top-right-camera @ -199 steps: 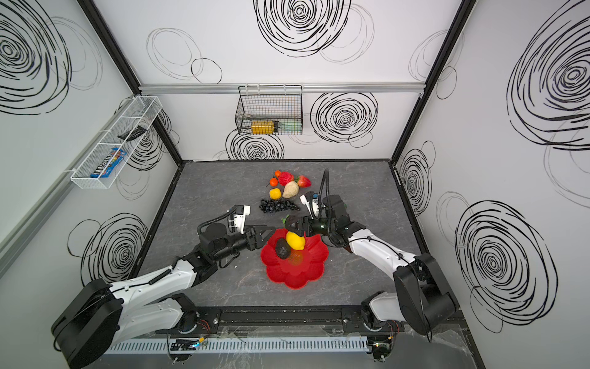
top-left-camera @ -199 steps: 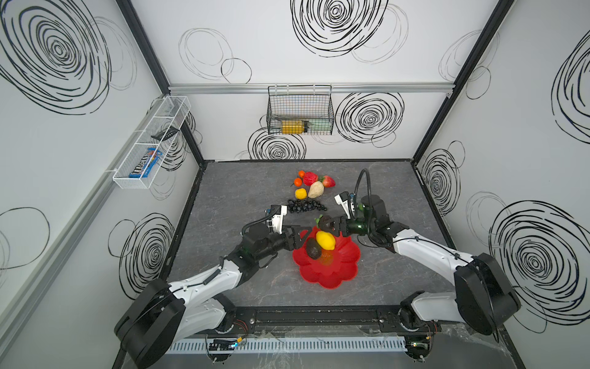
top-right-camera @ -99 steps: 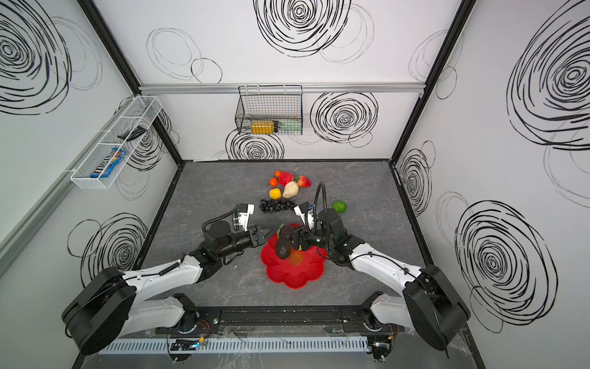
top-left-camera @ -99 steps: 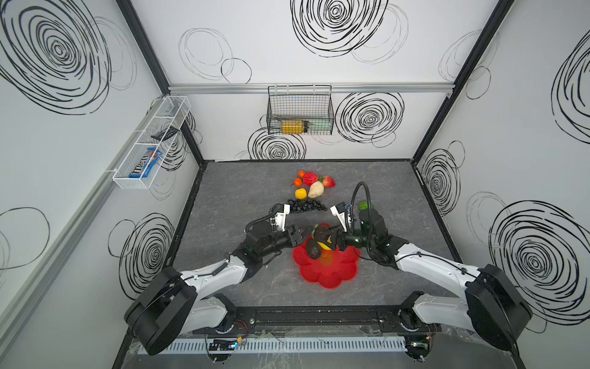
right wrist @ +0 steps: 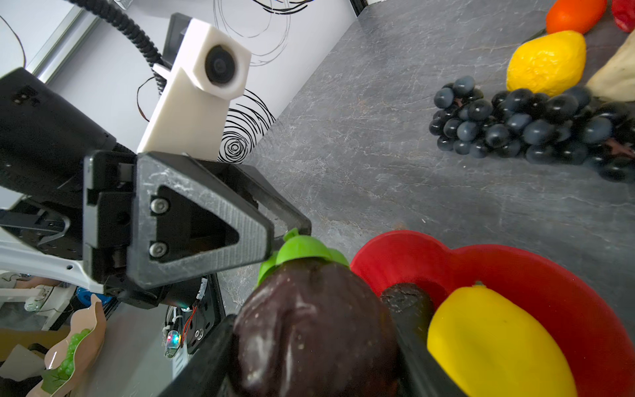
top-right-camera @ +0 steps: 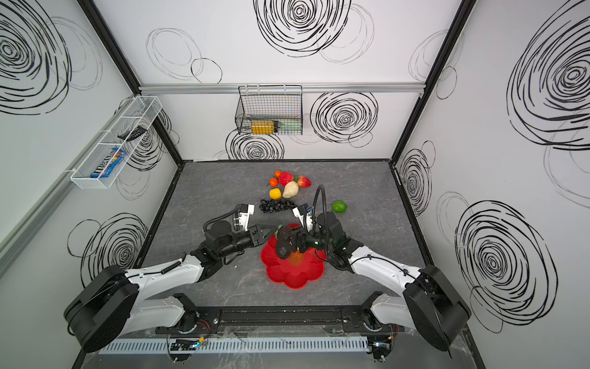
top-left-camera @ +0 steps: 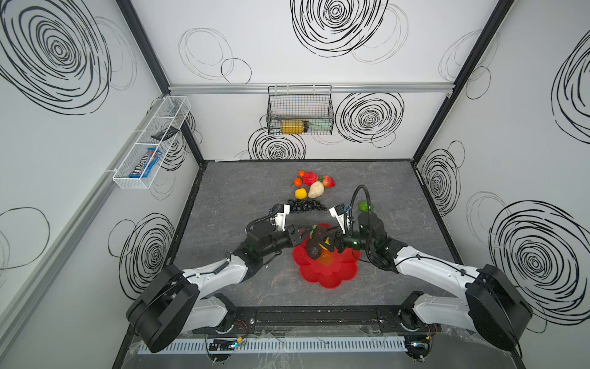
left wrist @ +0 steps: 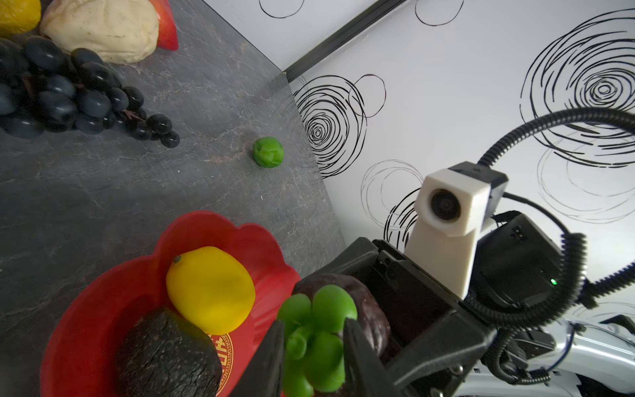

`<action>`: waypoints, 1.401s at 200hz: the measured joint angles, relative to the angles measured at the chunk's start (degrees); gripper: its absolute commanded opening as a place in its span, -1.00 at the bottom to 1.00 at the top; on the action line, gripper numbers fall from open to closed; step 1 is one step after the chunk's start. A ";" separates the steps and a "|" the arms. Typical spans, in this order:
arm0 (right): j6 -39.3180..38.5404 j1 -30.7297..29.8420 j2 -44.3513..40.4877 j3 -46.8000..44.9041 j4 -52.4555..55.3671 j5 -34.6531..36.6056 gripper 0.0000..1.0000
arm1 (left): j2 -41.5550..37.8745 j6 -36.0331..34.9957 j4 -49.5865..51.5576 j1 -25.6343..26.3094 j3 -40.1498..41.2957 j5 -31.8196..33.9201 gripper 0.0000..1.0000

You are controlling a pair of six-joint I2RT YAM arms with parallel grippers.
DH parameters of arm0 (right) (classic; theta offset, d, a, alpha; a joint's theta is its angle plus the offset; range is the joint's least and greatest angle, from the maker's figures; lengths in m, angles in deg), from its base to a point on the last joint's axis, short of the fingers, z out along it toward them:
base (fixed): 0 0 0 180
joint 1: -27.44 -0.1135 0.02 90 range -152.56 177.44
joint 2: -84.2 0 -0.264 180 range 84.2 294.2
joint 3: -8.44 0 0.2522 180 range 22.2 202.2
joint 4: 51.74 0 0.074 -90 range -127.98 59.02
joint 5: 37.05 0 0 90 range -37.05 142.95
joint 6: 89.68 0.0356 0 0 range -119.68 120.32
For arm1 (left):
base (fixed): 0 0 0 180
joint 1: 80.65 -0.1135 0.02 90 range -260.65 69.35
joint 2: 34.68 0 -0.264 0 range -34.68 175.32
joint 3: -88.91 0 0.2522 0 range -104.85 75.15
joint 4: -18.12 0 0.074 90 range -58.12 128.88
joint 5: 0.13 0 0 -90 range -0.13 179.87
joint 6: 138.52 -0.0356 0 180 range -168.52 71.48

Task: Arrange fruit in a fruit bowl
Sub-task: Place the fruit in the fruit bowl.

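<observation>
Over the red fruit bowl's point(top-left-camera: 332, 276) 11 o'clock rim, my right claw point(right wrist: 316, 347) grips a dark purple fruit point(right wrist: 309, 302) while my left claw point(left wrist: 312, 331) pinches its green leaf cap point(left wrist: 323, 309). Lemon point(left wrist: 209, 285) and avocado point(left wrist: 165, 350) lie in the bowl, at 6 o'clock from the grape bunch point(top-left-camera: 305, 206) on the counter point(top-left-camera: 242, 191).

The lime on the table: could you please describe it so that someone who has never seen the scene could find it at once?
Find the red flower-shaped bowl on the grey table, then the black grape bunch just beyond it. The lime lies off the bunch's end toward the robot's right, alone on bare tabletop. It is the only all-green piece and touches nothing.
</observation>
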 measured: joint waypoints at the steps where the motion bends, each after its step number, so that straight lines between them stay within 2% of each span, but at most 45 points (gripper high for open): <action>1: 0.02 -0.04 0.00 0.00 -0.02 0.02 0.16 | 0.02 0.00 0.00 0.00 0.00 0.02 -0.31; 71: 0.33 -0.46 -0.31 -0.50 -1.38 0.26 0.17 | 0.31 0.72 -1.25 -0.26 0.00 -0.09 -0.55; 178: 0.74 -1.20 -0.31 -0.50 -2.21 0.94 0.21 | 1.33 1.27 -2.34 -0.31 0.00 -0.15 -0.80; 201: 0.98 -1.20 -0.31 -0.50 -2.21 1.07 0.32 | 1.33 1.25 -2.32 -0.33 0.00 -0.17 -0.81; 225: 1.25 -1.18 -0.59 -0.52 -1.99 1.55 0.58 | 1.31 0.87 -2.14 -0.33 0.00 -0.28 -0.82; 245: 1.55 -0.48 -1.92 -0.52 -1.20 1.53 0.72 | 0.92 -0.42 -0.35 -0.44 -0.07 -0.24 -0.83; 280: 1.60 5.09 -6.82 -0.70 1.92 1.01 0.83 | -2.19 -6.27 9.16 -0.26 -2.91 2.47 -0.84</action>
